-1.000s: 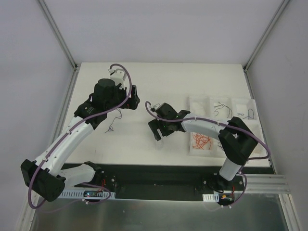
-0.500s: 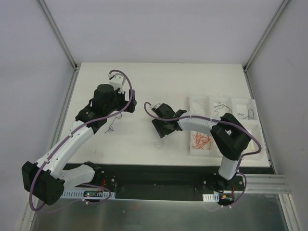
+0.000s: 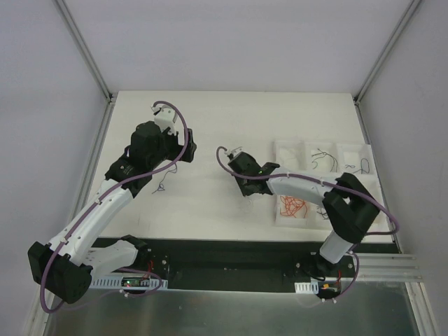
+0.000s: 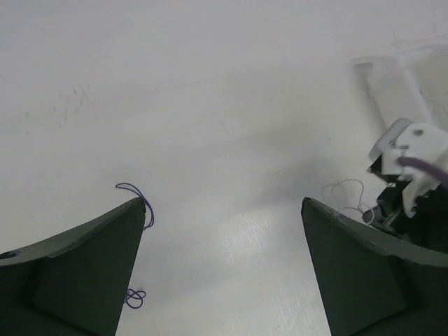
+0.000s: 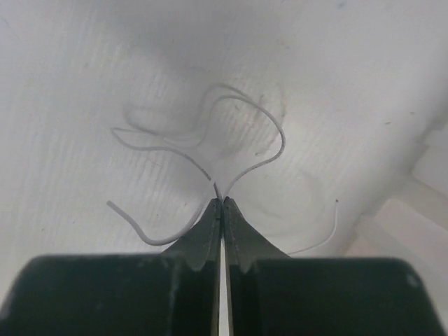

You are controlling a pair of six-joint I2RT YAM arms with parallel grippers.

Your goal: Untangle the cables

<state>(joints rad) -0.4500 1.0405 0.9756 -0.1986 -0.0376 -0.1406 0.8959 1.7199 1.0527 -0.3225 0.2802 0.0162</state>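
The cables lie as loose strands. A pale cable (image 5: 260, 164) curls on the white table, and my right gripper (image 5: 222, 202) is shut on it, pinching it at the fingertips. From above, the right gripper (image 3: 244, 182) points down at mid-table. My left gripper (image 4: 222, 203) hangs open over bare table with nothing between its fingers. A thin purple-blue cable (image 4: 134, 191) loops by its left finger and a second small curl (image 4: 134, 298) lies nearer. A dark strand (image 3: 162, 187) lies below the left gripper (image 3: 183, 151).
A white compartment tray (image 3: 369, 183) stands at the right, holding orange cables (image 3: 294, 205) and black cables (image 3: 322, 157) in separate sections. The right gripper's head (image 4: 413, 164) shows at the right of the left wrist view. Enclosure walls ring the table.
My right gripper has gone from open to shut, closing on the pale cable, and its head has shifted back and right. The left arm has edged slightly away, still open.
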